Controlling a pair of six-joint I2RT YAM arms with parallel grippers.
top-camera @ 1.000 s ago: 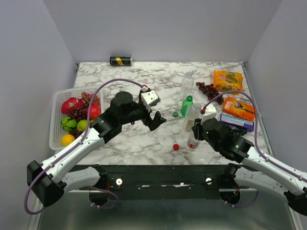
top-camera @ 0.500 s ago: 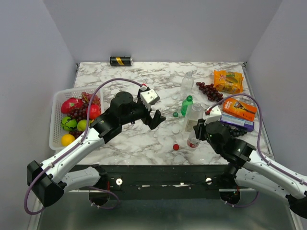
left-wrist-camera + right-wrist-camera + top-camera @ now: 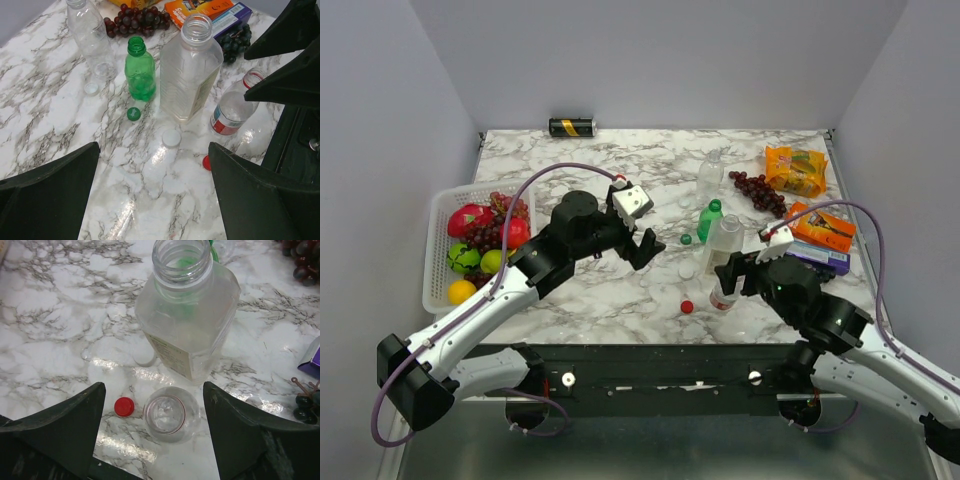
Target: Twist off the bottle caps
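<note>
On the glossy, veined marble tabletop (image 3: 580, 160), right of centre, four plastic bottles stand: a green bottle (image 3: 140, 75), a square-shouldered clear bottle (image 3: 190, 75), a round clear bottle (image 3: 90, 35) and a small red-labelled bottle (image 3: 171, 415). The right claw (image 3: 154, 390) gapes wide astride the last, not touching it. The left claw (image 3: 152, 165) hangs open nearby. Plain pale walls (image 3: 650, 60) enclose the table.

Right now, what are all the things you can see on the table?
bottles: four, one green, three clear, middle
caps: four, green, red, two white, loose beside the bottles
grapes: two bunches, dark, right side
snack bag: one, orange, far right
boxes: two, orange and purple, right edge
can: one, black and gold, far edge
basket: one, white, left, holding fruit
hands: two, black, left hand and right hand both open by the bottles
</note>
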